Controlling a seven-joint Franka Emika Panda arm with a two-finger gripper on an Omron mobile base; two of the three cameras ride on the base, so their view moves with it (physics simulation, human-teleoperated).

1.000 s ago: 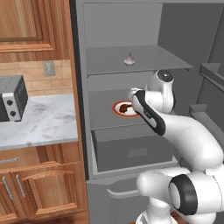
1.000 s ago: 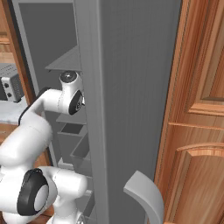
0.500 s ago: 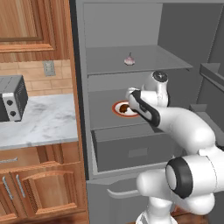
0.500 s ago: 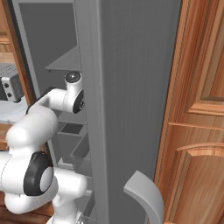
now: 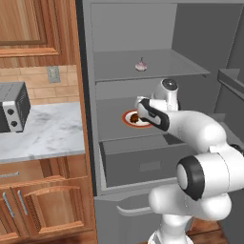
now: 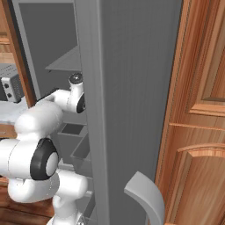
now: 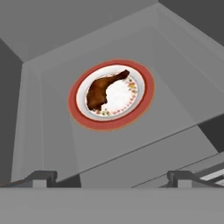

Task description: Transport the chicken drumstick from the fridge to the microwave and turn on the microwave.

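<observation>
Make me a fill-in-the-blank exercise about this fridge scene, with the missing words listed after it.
1. The glossy dark-brown chicken drumstick lies on a white plate with a ____ rim.
2. The small pale pinkish garlic bulb sits on the grey fridge shelf ____ the plate's shelf.
3. The two-finger gripper has its jaws ____, holding nothing.

Missing words: red; above; open

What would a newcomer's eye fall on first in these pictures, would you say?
Probably the red-rimmed plate on the fridge's middle shelf, with the dark-brown chicken drumstick lying on it. Next, the white arm reaching into the open fridge, its gripper open above and short of the plate. A small pale garlic bulb sits one shelf higher.
</observation>
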